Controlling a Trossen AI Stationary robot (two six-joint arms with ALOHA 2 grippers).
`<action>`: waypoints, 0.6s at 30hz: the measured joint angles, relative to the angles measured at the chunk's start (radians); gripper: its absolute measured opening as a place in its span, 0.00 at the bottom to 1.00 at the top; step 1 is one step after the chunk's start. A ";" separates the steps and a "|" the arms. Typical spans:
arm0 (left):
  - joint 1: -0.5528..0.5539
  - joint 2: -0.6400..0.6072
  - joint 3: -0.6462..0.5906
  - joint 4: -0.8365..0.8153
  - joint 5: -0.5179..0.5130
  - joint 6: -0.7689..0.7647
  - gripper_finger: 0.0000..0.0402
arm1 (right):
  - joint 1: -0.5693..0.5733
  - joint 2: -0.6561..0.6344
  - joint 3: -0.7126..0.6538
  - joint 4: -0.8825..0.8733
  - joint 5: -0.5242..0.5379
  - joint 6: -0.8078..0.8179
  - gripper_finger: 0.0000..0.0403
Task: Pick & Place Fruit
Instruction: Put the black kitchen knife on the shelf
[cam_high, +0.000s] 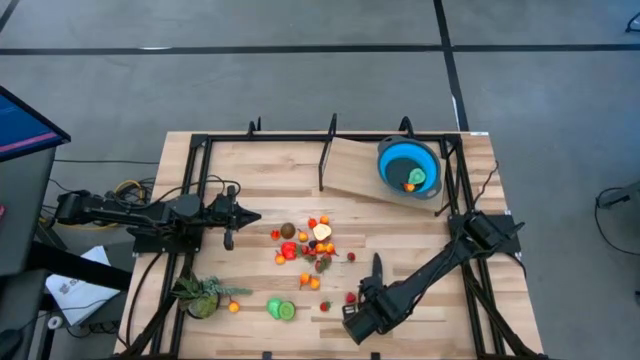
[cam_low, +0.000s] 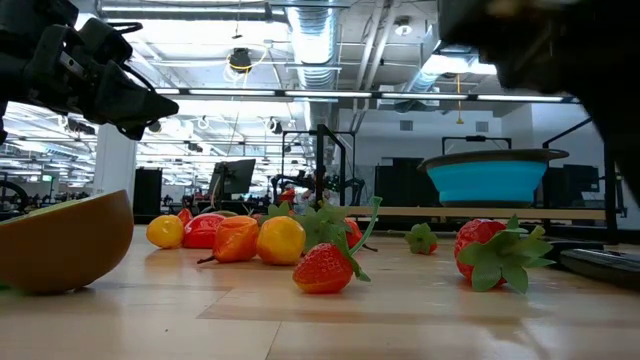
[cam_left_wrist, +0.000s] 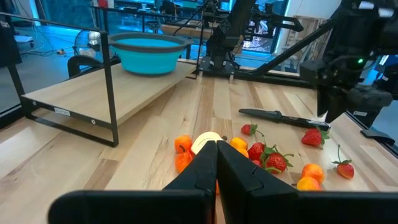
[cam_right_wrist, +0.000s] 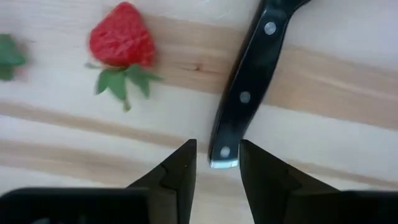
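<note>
Fruit (cam_high: 305, 250) is scattered in a loose cluster at the table's (cam_high: 260, 170) middle, with more pieces in the blue bowl (cam_high: 408, 165) on the raised board (cam_high: 350, 168). The right gripper (cam_right_wrist: 217, 163) is positioned with fingers parted on either side of the butt end of the knife (cam_right_wrist: 249, 81), beside a strawberry (cam_right_wrist: 121, 45). The left gripper (cam_high: 252, 216) is held with fingers pressed together, left of the cluster.

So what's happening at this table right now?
The right gripper hangs open and empty over the end of the black-handled knife, a strawberry lying just beside it on the table. The left gripper waits shut, pointed at the scattered toy fruit. The blue bowl on the raised board already holds a couple of pieces.
</note>
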 joint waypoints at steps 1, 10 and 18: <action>0.000 0.000 0.000 0.000 0.000 0.000 0.00 | -0.003 0.000 0.019 -0.031 0.000 -0.004 0.28; 0.000 0.000 0.000 0.000 0.000 0.000 0.00 | -0.001 0.006 0.060 -0.095 0.007 -0.061 0.30; 0.000 0.000 0.000 0.000 0.000 0.000 0.00 | -0.001 0.007 0.059 -0.108 0.008 -0.075 0.50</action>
